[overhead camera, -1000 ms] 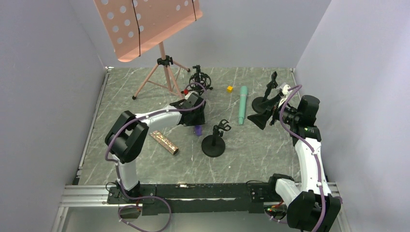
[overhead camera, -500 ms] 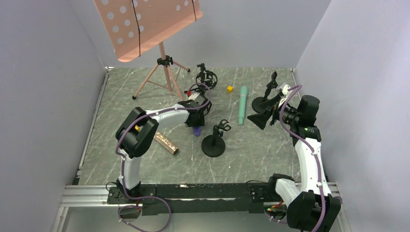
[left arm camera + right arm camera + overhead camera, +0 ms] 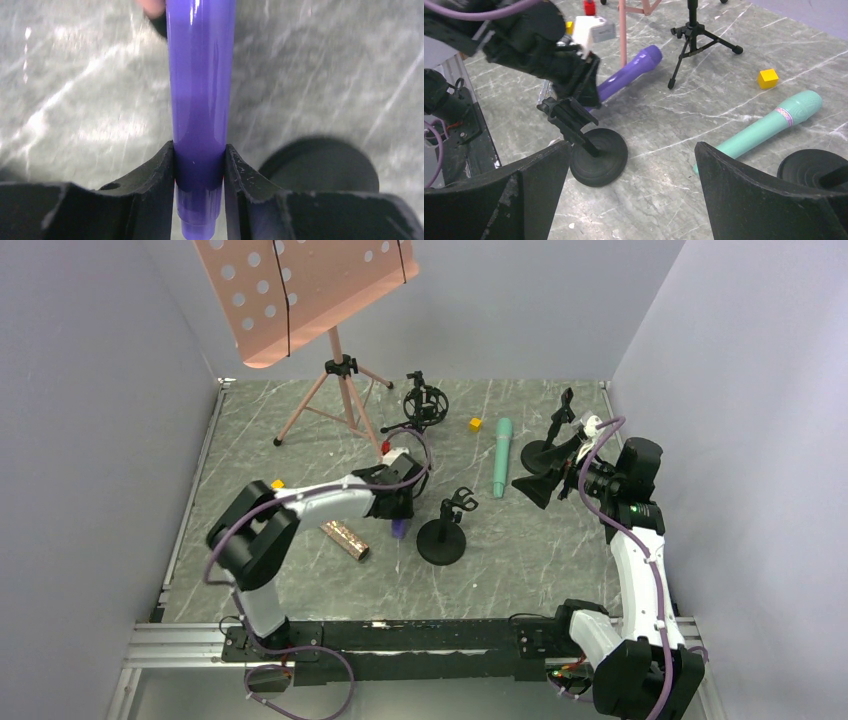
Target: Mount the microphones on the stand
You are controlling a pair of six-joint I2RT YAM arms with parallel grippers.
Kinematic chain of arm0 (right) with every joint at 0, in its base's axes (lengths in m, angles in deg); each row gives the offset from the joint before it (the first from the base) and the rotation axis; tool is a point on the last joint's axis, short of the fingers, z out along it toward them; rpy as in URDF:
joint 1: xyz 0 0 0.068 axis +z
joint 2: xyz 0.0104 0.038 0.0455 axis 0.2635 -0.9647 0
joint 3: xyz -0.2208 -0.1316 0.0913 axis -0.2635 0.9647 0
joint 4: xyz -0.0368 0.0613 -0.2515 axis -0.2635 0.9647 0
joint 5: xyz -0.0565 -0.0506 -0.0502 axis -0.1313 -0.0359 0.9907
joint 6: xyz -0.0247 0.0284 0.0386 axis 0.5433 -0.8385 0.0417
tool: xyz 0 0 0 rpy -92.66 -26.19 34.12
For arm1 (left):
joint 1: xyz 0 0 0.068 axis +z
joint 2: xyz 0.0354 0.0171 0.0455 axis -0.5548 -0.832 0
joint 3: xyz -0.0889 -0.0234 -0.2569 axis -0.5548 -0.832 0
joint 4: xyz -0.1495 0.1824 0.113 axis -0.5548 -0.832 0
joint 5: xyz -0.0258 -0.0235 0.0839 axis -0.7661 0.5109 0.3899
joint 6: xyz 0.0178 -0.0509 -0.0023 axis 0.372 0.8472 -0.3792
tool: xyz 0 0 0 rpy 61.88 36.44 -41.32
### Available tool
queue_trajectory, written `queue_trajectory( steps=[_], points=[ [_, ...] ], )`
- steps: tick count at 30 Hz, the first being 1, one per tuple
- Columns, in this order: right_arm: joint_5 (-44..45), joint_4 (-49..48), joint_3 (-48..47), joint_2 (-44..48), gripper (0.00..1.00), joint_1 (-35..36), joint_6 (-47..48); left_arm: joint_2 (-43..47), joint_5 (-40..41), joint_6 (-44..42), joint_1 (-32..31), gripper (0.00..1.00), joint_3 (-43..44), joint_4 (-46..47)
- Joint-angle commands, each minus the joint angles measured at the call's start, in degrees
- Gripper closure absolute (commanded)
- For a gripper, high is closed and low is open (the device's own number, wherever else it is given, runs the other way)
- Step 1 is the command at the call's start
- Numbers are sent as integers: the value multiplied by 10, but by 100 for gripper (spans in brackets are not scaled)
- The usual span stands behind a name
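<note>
My left gripper (image 3: 394, 508) is shut on the purple microphone (image 3: 200, 95) near its tail end and holds it just left of the black round-base stand (image 3: 442, 541). In the right wrist view the purple microphone (image 3: 630, 69) slants up away from that stand's clip (image 3: 566, 116). The mint-green microphone (image 3: 500, 456) lies on the table, and it also shows in the right wrist view (image 3: 769, 127). The bronze microphone (image 3: 345, 538) lies under my left arm. My right gripper (image 3: 536, 486) is open and empty, raised at the right (image 3: 631, 150).
A second round-base stand (image 3: 545, 453) is by my right gripper. A tripod stand with a ring mount (image 3: 425, 405) stands at the back. The pink music stand (image 3: 340, 390) is at the back left. Yellow cubes (image 3: 475, 424) (image 3: 277, 484) lie about.
My left gripper has moved nearer and a little left with the purple microphone. The right arm has not moved.
</note>
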Motion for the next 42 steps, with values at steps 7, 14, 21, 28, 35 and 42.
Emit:
queue_trajectory(
  steps=[7, 14, 21, 28, 35, 42],
  points=[
    [-24, 5, -10, 9, 0, -2, 26, 250, -67, -52, -9, 100, -156, 77],
    [-76, 42, -24, 5, 0, 0, 59, 458, -94, -108, -9, 100, -270, 154],
    [-111, 91, -77, -29, 0, 40, 72, 605, -162, -188, -9, 100, -293, 253],
    [-103, 83, -217, -77, 0, 178, -17, 549, -242, -183, -15, 100, -220, 353],
    [-61, -261, -194, -133, 1, 230, -371, 421, -287, -174, -52, 100, -128, 424],
    [-30, -312, -200, -164, 0, 250, -423, 350, -315, -160, -68, 100, -88, 452]
  ],
)
